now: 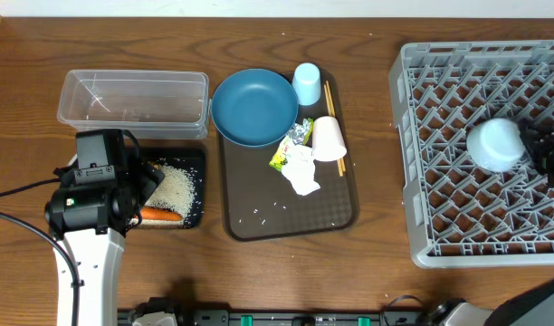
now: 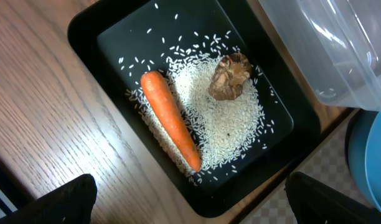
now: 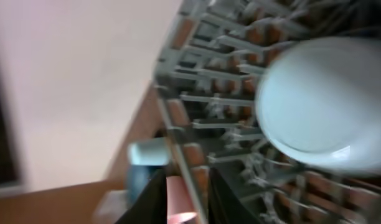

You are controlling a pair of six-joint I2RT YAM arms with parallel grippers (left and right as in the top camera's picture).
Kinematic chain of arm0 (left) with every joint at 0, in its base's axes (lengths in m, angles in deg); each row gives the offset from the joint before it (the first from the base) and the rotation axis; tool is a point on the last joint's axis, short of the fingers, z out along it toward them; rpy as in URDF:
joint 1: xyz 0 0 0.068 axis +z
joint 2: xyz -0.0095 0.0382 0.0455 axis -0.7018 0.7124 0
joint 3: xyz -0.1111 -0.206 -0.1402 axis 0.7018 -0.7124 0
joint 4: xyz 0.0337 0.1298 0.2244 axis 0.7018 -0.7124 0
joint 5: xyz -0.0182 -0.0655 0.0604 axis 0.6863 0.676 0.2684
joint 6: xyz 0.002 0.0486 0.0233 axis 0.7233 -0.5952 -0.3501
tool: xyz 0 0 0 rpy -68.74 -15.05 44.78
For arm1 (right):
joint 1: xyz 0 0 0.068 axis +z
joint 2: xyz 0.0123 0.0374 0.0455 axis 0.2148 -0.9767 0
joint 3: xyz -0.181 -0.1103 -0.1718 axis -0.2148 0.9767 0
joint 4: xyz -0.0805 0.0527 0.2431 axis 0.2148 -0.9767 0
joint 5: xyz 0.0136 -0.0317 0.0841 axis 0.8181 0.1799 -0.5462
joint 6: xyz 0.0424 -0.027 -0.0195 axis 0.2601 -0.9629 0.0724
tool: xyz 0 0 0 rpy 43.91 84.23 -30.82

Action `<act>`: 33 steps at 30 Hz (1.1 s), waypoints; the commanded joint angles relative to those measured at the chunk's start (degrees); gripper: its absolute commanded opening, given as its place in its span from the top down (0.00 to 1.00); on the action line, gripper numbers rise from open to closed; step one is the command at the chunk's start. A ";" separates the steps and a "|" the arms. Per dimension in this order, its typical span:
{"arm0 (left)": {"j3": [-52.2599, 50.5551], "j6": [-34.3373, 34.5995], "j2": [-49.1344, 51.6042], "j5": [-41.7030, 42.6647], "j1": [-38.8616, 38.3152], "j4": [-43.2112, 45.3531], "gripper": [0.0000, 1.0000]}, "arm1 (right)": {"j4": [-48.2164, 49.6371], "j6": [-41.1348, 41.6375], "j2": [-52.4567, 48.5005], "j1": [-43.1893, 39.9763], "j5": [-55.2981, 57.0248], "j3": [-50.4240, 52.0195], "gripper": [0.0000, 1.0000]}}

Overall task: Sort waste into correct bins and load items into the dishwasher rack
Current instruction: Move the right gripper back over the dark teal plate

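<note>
My left gripper (image 2: 190, 190) hangs wide open and empty over the near end of the black tray (image 2: 125, 43), which holds an orange carrot (image 2: 172, 118), white rice (image 2: 225, 124) and a brown food lump (image 2: 230, 76). On the brown serving tray (image 1: 286, 213) lie a dark blue bowl (image 1: 254, 107), a light blue cup (image 1: 306, 83), a tipped white cup (image 1: 329, 138), chopsticks (image 1: 331, 101), a wrapper (image 1: 292, 145) and a crumpled napkin (image 1: 301, 174). A pale blue bowl (image 1: 494, 145) rests upside down in the grey rack (image 1: 458, 217). My right gripper (image 1: 541, 145) sits beside it, jaws slightly apart, holding nothing.
The clear tub (image 1: 132, 98) stands just behind the black tray, looks nearly empty, and its corner (image 2: 327, 43) shows in the left wrist view. A few stray rice grains (image 1: 268, 210) dot the brown tray. The right wrist view is blurred; the rack's rim (image 3: 178, 124) runs through it.
</note>
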 commanded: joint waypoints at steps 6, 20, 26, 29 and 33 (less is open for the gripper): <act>0.17 -0.50 0.22 -0.50 0.26 -0.15 0.02 | -1.14 -5.75 12.70 11.91 8.20 -0.28 0.54; 0.17 -0.50 0.22 -0.50 0.26 -0.17 0.02 | 8.52 -9.62 9.86 54.21 21.77 -0.28 0.18; 0.17 -0.50 0.22 -0.50 0.26 -0.17 0.02 | 21.22 -10.78 -0.61 69.59 28.09 -0.28 0.08; 0.17 -0.50 0.22 -0.50 0.26 -0.15 0.02 | 29.11 -11.32 -7.28 75.38 31.87 -0.28 0.02; 0.17 -0.50 0.22 -0.50 0.26 -0.15 0.02 | 36.85 -12.61 -16.04 80.52 37.44 -0.33 0.01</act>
